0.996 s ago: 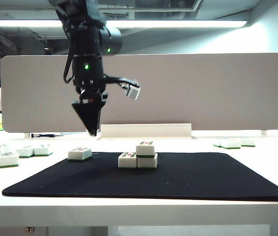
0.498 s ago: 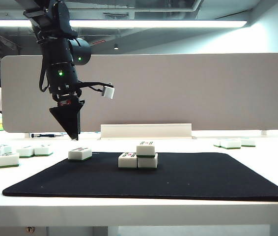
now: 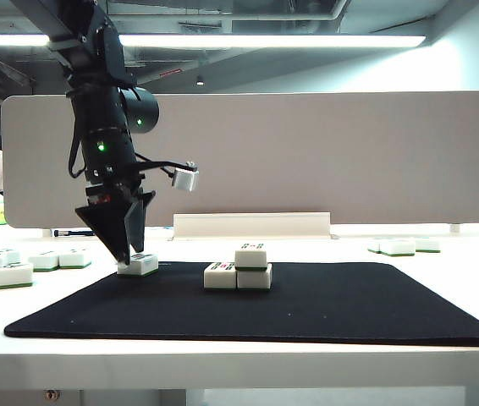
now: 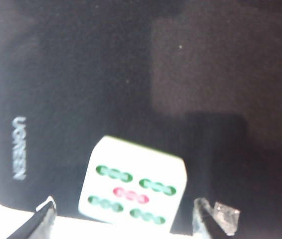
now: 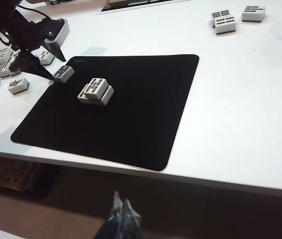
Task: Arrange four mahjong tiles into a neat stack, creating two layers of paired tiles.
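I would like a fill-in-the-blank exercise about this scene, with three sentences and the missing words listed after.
1. The stack now has ___ tiles.
2. The open left tool hangs over a single tile lying on the ___ mat.
3. The right tool is ___, low and off the table.

Missing words: three; black; shut

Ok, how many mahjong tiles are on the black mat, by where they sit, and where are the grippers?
Bottom-layer tiles: 2
Top-layer tile: 1
Lone tile at the mat corner, between the open left gripper fingers: 1
Total: 4 tiles
Right gripper: shut, off the table's near edge.
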Controlling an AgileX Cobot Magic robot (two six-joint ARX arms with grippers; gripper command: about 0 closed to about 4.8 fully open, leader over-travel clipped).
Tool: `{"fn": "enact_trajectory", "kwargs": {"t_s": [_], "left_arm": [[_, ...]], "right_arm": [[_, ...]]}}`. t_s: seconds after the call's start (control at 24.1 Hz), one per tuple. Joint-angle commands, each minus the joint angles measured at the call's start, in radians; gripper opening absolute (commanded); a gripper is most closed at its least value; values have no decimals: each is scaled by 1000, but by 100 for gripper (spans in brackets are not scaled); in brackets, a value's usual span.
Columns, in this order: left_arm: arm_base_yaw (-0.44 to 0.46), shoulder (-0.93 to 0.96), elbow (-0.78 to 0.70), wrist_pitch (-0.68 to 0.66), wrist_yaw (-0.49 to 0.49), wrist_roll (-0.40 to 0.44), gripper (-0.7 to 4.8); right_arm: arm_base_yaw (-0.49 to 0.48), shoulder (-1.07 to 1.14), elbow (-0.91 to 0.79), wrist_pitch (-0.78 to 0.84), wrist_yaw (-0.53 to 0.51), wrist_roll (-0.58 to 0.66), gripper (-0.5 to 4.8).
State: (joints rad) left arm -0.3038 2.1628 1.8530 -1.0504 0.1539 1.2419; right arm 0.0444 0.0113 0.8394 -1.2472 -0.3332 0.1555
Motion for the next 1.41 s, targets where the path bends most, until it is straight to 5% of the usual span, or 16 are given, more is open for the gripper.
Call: {"fn": "enact_trajectory", "kwargs": {"t_s": [0.04,0.54,0.66,0.79,0.95,1.41], "left_arm": [[-1,9,0,-1,8,8,350],[-2,35,-3,-2,68,7,330],[-2,35,-4,1,67,6,177],[-8,31,10,-6,71,-43,177],[-82,-29,64,-23,68,-238,176],[-243,-22,59,-116,70,-248,177]], "right_arm": [[1,-11,3,10,2,-3,-1],[1,-11,3,10,2,-3,-1],[1,-12,3,10,2,-3,-1],[1,-11,3,10,2,-3,-1],[1,-11,3,10,2,-3,-1],[1,-11,3,10,1,-3,-1]]}}
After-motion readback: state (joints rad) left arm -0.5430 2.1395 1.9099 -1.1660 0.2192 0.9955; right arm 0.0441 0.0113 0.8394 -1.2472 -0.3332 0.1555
